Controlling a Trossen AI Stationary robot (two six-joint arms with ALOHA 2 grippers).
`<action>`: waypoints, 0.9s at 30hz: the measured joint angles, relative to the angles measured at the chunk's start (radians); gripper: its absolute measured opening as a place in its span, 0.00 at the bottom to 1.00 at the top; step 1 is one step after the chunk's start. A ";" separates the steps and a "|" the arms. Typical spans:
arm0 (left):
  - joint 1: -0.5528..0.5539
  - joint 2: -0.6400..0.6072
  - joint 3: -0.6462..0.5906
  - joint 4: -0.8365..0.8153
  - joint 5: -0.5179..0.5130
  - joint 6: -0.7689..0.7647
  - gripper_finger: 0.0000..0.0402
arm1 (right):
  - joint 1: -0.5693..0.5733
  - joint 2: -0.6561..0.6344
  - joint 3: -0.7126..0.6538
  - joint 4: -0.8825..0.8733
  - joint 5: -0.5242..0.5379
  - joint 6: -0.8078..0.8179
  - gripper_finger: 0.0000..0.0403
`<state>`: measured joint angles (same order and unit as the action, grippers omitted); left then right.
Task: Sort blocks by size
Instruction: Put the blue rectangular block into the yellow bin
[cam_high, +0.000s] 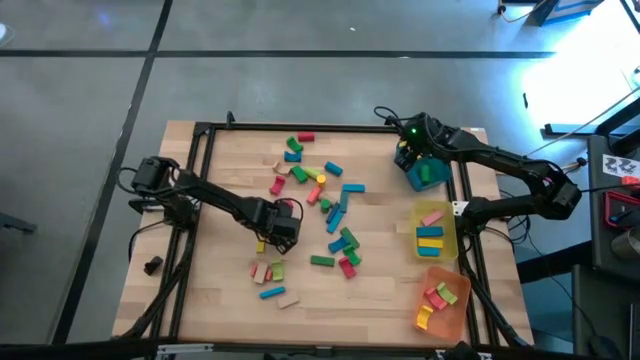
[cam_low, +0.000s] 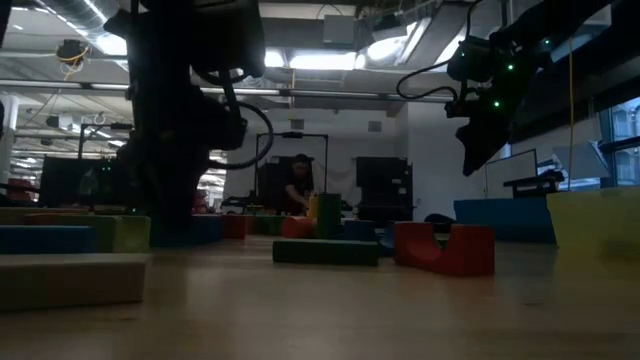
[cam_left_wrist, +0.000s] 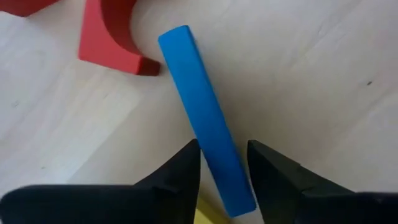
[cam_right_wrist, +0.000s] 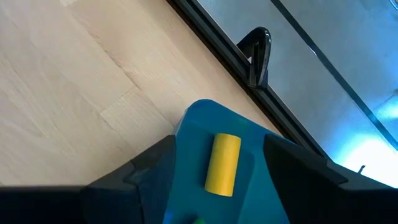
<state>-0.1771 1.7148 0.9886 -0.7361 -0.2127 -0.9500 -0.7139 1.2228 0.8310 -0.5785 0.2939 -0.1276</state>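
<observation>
A blue bar block (cam_left_wrist: 202, 106) lies flat on the wooden table, one end beside a red arch block (cam_left_wrist: 109, 37). My left gripper (cam_left_wrist: 224, 146) points down over it at the table's left middle (cam_high: 283, 228), closing on the bar. Several more blocks (cam_high: 325, 215) lie scattered across the table's middle. My right gripper (cam_right_wrist: 217, 162) hangs open over the teal tray (cam_right_wrist: 199, 124) at the far right (cam_high: 408, 152). A yellow cylinder (cam_right_wrist: 222, 163) lies in that tray between the fingers, touching neither. My left gripper is about to pinch the blue bar's two long sides (cam_left_wrist: 214, 155) between its two fingers, close to one end. The fingers come from above, pointing down, and lie across the bar. The bar rests flat on the table.
A yellow tray (cam_high: 452, 240) with several bars and an orange tray (cam_high: 460, 310) with several pieces stand along the right edge. A black frame rail (cam_right_wrist: 249, 81) runs beside the teal tray. A red arch (cam_low: 445, 248) and a green bar (cam_low: 325, 250) lie near the front.
</observation>
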 joint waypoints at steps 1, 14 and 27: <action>0.000 0.003 0.000 -0.002 0.002 0.006 0.28 | 0.000 0.000 0.000 0.000 0.000 0.000 0.60; 0.001 -0.009 0.000 0.120 0.001 0.094 0.10 | 0.001 -0.006 0.000 0.069 -0.341 -0.011 0.60; 0.002 -0.108 0.000 0.326 0.001 0.172 0.11 | 0.073 -0.008 0.000 0.137 -0.992 -0.016 0.60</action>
<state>-0.1753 1.6072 0.9890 -0.4102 -0.2116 -0.7781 -0.6408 1.2152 0.8310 -0.4415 -0.6979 -0.1438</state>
